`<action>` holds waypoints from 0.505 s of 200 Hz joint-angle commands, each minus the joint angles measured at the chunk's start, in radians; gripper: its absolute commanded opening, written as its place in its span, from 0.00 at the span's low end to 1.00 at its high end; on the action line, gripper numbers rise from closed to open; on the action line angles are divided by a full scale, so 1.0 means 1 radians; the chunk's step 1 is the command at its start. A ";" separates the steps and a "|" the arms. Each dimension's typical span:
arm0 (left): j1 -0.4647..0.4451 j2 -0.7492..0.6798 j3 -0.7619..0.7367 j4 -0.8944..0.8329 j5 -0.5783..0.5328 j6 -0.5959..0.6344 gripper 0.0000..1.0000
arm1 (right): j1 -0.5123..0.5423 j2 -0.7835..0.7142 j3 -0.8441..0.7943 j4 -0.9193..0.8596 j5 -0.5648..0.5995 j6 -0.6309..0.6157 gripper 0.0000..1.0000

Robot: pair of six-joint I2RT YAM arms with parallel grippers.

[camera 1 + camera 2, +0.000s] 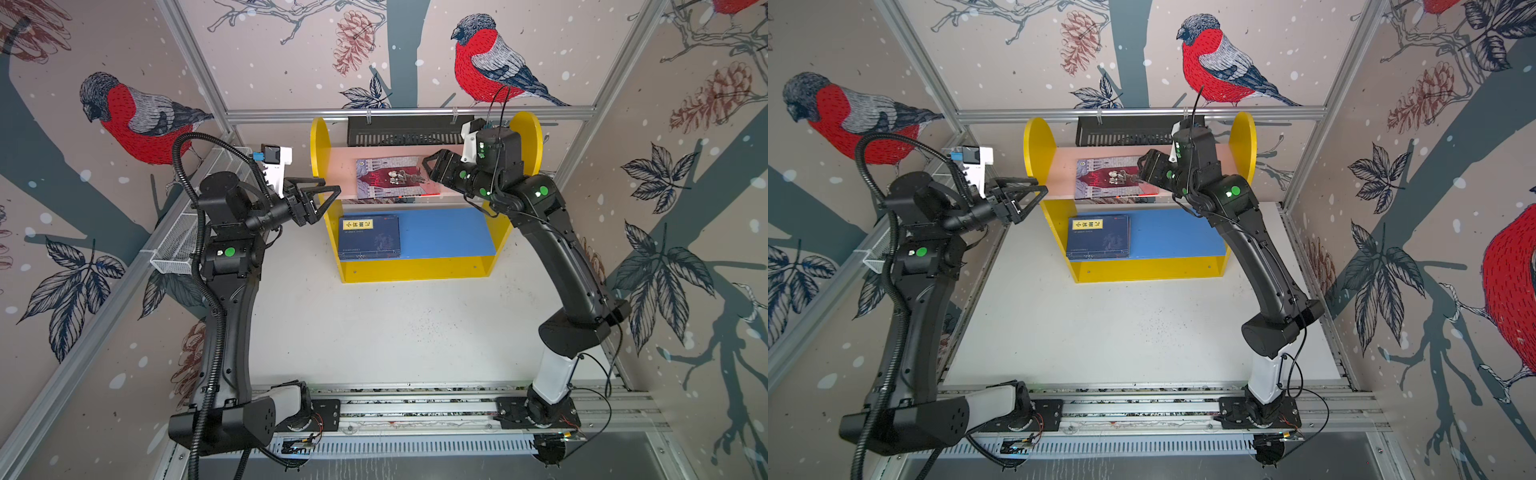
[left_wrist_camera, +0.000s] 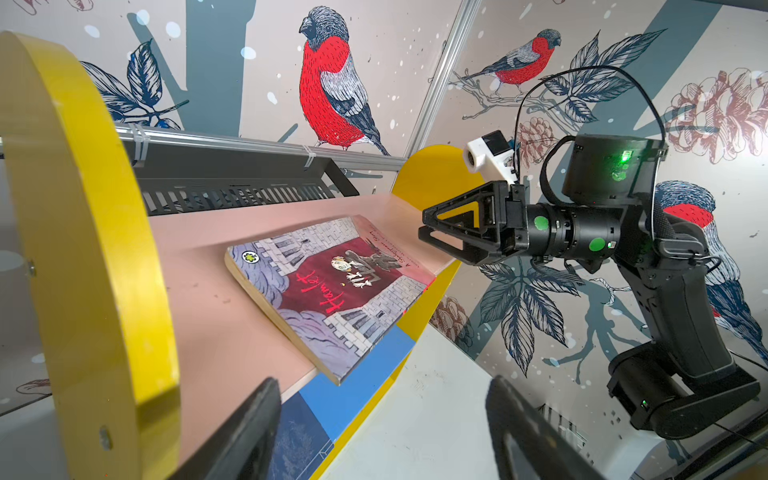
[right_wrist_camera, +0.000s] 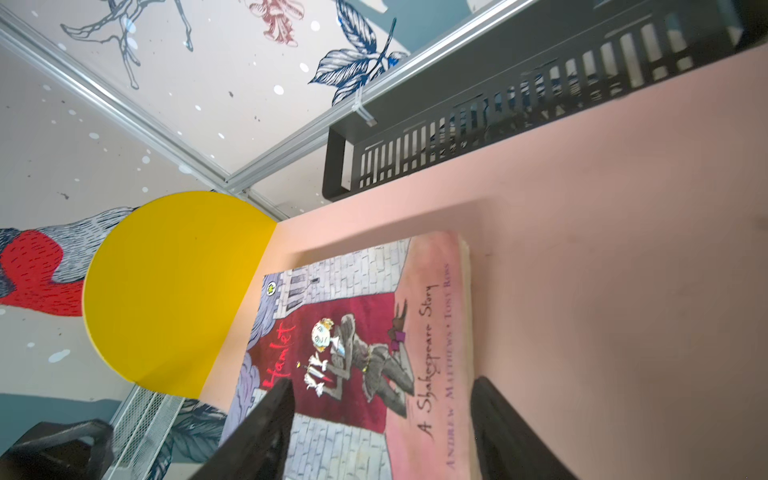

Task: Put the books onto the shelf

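The white table point(image 1: 395, 332) bears the shelf point(image 1: 415, 270) at its far edge, seen in both top views point(image 1: 1142, 270): yellow rounded side panels, a pink upper board point(image 1: 340, 170) and a blue lower board point(image 1: 444, 232).

The left arm point(image 1: 232, 291) rises to the left of the shelf and the right arm point(image 1: 561, 257) to the right of it. Each bends in towards the shelf's upper tier.

A black slotted basket point(image 1: 407, 129) hangs on the rail just behind the shelf. A white wire-mesh tray point(image 1: 174, 245) sits well to the left of the shelf.

On the shelf's pink board the Hamlet book point(image 1: 386, 176) lies flat, cover up, its near edge overhanging the board's front. On the blue board, at the shelf's left end, lies a navy book point(image 1: 369, 239) with a yellow title label. Whether more books lie under it cannot be told.

The left gripper point(image 1: 331, 185) hovers just outside the shelf's left panel at upper-board height, jaws parted and empty. The right gripper point(image 2: 423, 224) hangs over the right half of the shelf's pink board, close by the Hamlet book. Its jaws are spread and clasp nothing.
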 commanded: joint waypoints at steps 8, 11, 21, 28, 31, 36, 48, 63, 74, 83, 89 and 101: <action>0.000 -0.001 0.002 0.015 0.024 0.018 0.78 | 0.001 0.002 -0.007 -0.036 0.028 -0.021 0.68; 0.000 0.000 0.003 0.016 0.025 0.017 0.78 | 0.001 0.003 -0.006 -0.036 0.027 -0.021 0.68; 0.000 0.000 0.006 0.015 0.028 0.017 0.78 | 0.001 0.007 -0.006 -0.037 0.019 -0.020 0.68; 0.000 0.000 0.006 0.012 0.030 0.019 0.78 | 0.002 0.009 -0.006 -0.037 0.014 -0.018 0.68; 0.000 0.000 0.006 0.012 0.030 0.020 0.78 | 0.002 0.011 -0.006 -0.037 0.010 -0.018 0.68; 0.000 0.000 0.005 0.010 0.030 0.021 0.78 | 0.002 0.013 -0.006 -0.037 0.005 -0.018 0.68; 0.000 0.001 0.006 0.005 0.029 0.025 0.78 | 0.002 0.021 -0.003 -0.041 -0.005 -0.015 0.68; 0.000 0.001 0.006 -0.005 0.024 0.032 0.78 | 0.001 0.029 0.000 -0.048 -0.013 -0.012 0.68; 0.000 0.003 0.006 -0.009 0.022 0.032 0.78 | 0.003 0.035 0.000 -0.051 -0.021 -0.012 0.68; 0.000 0.003 0.008 -0.011 0.022 0.035 0.78 | 0.003 0.040 0.000 -0.051 -0.028 -0.010 0.68; 0.000 0.004 0.008 -0.009 0.022 0.033 0.78 | 0.003 0.044 0.003 -0.053 -0.034 -0.009 0.69; 0.000 0.006 0.010 -0.010 0.022 0.031 0.78 | 0.005 0.052 0.011 -0.054 -0.045 -0.007 0.69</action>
